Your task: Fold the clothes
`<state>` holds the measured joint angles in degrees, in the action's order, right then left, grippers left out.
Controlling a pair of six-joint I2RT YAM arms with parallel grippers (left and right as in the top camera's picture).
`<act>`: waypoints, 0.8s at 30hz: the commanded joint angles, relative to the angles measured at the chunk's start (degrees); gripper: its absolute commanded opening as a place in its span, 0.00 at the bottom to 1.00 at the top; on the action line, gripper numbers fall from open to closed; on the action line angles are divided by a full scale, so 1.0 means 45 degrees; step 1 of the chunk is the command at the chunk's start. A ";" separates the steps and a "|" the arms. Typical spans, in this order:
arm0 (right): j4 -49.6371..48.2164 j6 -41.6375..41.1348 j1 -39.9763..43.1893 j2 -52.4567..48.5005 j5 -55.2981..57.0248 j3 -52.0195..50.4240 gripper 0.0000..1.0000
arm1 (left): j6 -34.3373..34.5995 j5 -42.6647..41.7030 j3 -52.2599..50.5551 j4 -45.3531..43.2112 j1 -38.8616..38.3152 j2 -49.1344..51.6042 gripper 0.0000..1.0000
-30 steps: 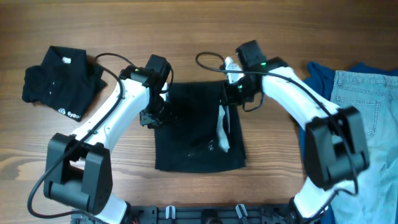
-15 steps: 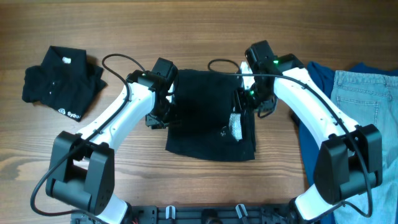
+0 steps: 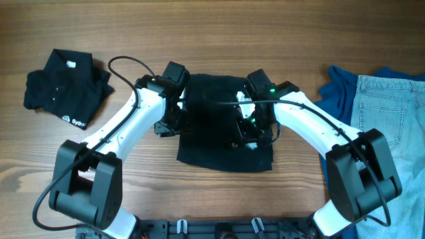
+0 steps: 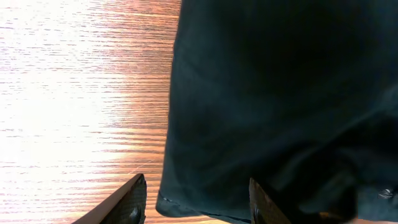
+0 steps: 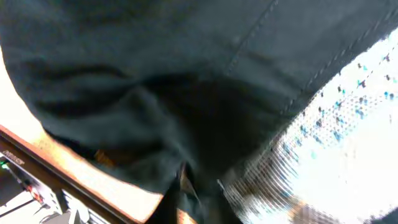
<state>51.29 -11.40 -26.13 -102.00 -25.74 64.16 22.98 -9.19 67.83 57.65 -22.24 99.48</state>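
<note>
The black shorts lie folded in the middle of the wooden table. My left gripper is at their left edge. In the left wrist view its fingers are spread wide, with the shorts' hem lying between them. My right gripper is over the right half of the shorts. In the right wrist view its jaws are close together with black fabric beneath them. The pale mesh waistband shows beside them.
A small black shirt with white print lies at the far left. A blue top and light-blue jeans lie at the right edge. Bare wood runs along the back.
The shorts have shifted right and back. My right gripper has moved toward me over them, and the pale waistband strip is now mostly hidden. My left gripper has stayed at the left edge.
</note>
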 commanded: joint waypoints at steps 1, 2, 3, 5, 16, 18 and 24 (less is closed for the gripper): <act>0.1515 0.0554 0.0141 0.0049 0.0690 0.0913 0.04 | -0.0068 0.0359 -0.0097 0.0049 -0.0058 0.0136 0.53; 0.2225 0.0568 0.0175 0.0180 0.1156 0.1341 0.04 | -0.0068 0.0369 -0.0097 0.0039 -0.0058 0.0136 0.54; 0.2982 0.0588 0.0194 0.0345 0.1647 0.1787 0.04 | -0.0068 0.0413 -0.0097 0.0039 -0.0058 0.0136 0.54; 0.4435 0.0568 0.0194 0.0704 0.2764 0.2506 0.04 | -0.0068 0.0690 -0.0097 0.0039 -0.0058 0.0136 0.56; 0.3458 -0.2885 0.1190 0.0971 0.4571 0.1749 0.47 | -0.0058 -0.0092 -0.0097 -0.0457 -0.0058 0.0136 0.64; 0.2545 -0.2025 0.1909 0.0947 0.3279 0.1734 0.48 | -0.0049 -0.0423 -0.0097 -0.0699 -0.0058 0.0136 0.66; 0.2744 -0.0724 0.2307 0.0491 0.0947 0.1151 0.12 | -0.1273 -0.0520 -0.0097 -0.2822 -0.0058 0.0136 0.20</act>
<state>62.41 -18.06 -15.05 -98.35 -12.97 71.90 22.74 -10.26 67.68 48.86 -22.24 99.48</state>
